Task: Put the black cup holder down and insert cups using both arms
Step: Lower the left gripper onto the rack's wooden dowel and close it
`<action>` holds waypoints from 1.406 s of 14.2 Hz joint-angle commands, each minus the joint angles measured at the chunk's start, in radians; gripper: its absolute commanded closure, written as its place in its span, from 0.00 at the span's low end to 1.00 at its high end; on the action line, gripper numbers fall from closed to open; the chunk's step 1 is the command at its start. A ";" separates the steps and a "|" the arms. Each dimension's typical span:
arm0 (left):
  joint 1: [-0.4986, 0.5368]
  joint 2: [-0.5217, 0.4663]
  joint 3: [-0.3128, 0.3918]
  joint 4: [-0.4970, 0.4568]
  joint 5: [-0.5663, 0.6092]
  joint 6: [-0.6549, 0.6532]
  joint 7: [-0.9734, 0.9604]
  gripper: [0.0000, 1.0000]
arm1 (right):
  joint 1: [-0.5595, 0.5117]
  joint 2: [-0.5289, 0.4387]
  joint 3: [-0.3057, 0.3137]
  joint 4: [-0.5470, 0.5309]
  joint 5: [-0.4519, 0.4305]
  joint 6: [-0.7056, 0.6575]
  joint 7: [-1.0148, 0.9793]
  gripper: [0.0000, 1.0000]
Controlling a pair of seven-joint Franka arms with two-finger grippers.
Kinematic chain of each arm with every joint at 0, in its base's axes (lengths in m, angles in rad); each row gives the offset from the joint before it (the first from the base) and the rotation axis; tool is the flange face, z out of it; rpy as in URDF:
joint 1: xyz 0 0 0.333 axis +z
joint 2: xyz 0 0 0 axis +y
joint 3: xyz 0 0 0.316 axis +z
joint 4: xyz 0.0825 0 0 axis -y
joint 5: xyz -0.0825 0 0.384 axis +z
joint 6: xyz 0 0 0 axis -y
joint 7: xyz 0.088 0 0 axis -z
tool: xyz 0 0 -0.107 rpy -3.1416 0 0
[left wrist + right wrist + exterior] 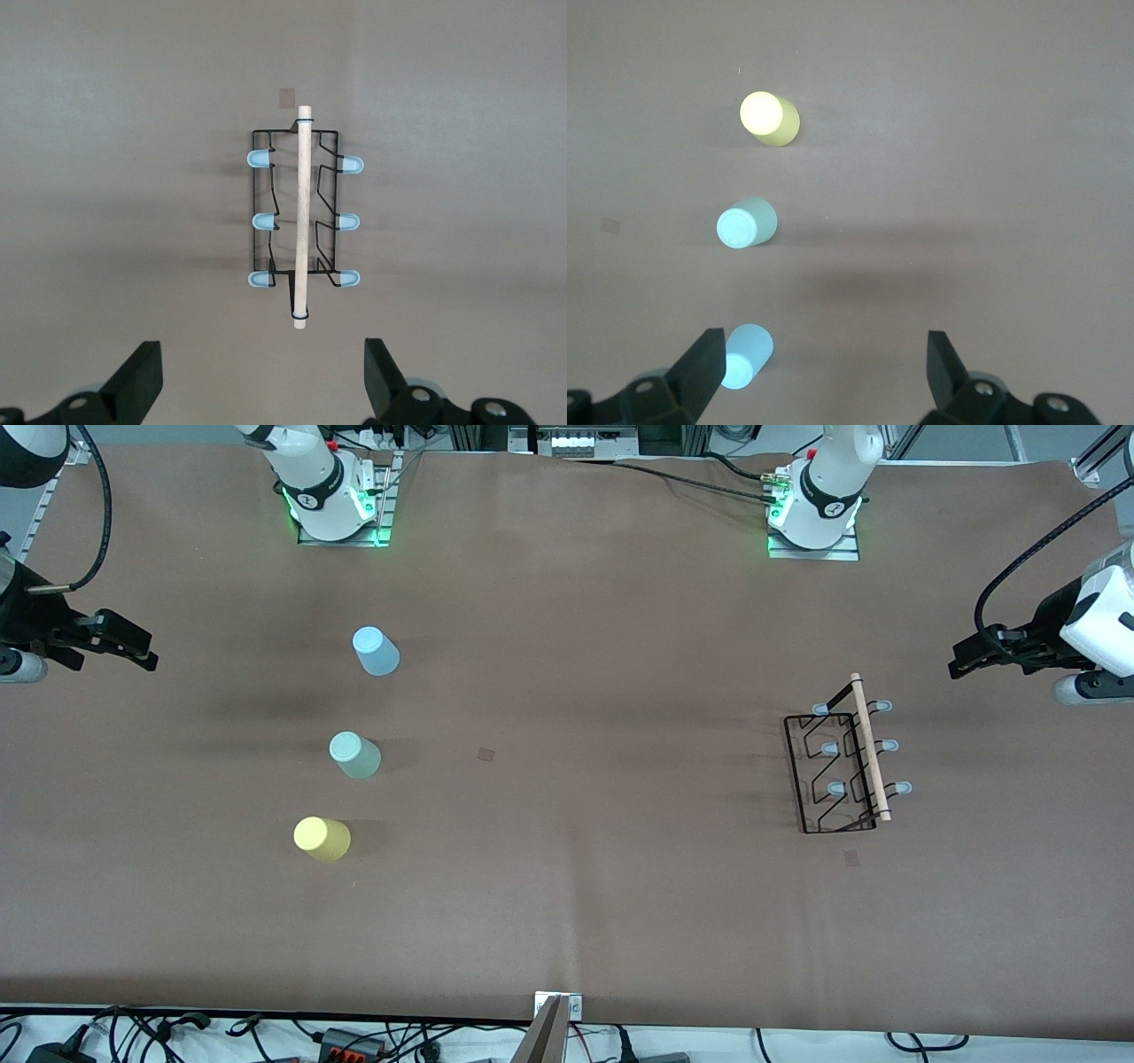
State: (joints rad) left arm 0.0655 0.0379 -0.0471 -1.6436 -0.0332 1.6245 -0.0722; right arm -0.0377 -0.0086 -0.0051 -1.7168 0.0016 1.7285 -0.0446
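The black cup holder [802, 779] stands on the table toward the left arm's end, its wooden handle [870, 748] on top and pale pegs to both sides. In the left wrist view the holder [302, 221] lies ahead of the open, empty left gripper [263, 363]. The left gripper [966, 662] hovers at the table's end, apart from the holder. Three cups stand in a row toward the right arm's end: light blue [376, 652] farthest from the front camera, pale green [355, 755] in the middle, yellow [322, 839] nearest. The right gripper [146, 657] hovers open and empty, with the light blue cup [747, 355] well below its fingers.
Two small dark square marks lie on the brown table cover, one mid-table [485, 754] and one just nearer the front camera than the holder [851, 857]. A metal bracket [556, 1014] and cables sit at the table's near edge. The arm bases [332, 496] stand at the back.
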 commanded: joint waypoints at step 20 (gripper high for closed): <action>-0.047 0.215 -0.025 -0.212 -0.001 0.400 0.005 0.07 | 0.002 0.001 0.002 0.017 -0.006 -0.012 0.005 0.00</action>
State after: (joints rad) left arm 0.0398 0.2441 -0.0709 -1.8498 -0.0334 2.0124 -0.0714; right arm -0.0370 -0.0080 -0.0058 -1.7146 0.0016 1.7289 -0.0434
